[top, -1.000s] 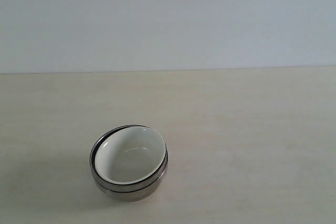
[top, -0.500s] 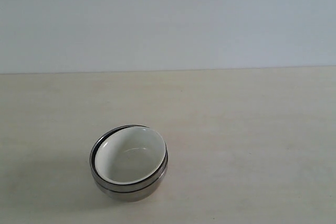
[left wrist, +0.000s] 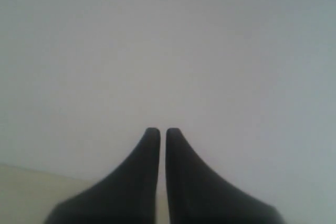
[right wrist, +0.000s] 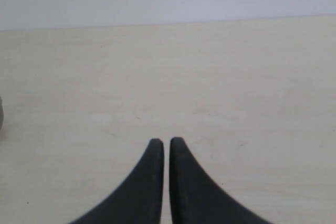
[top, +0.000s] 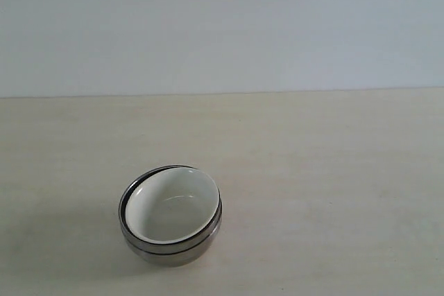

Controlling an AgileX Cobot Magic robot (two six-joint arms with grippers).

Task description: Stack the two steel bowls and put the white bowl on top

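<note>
No bowl moved | white bowl (top: 173,211) inside steel bowls (top: 166,253), offset right | wide table (top: 333,192)

On the bench (top: 333,171), the two steel bowls (top: 170,253) sit nested one inside the other, left of centre and toward the front in the exterior view. The white bowl (top: 173,209) lies inside the upper one, off-centre toward its right side. A wall (top: 222,25) stands behind the bench.
</note>
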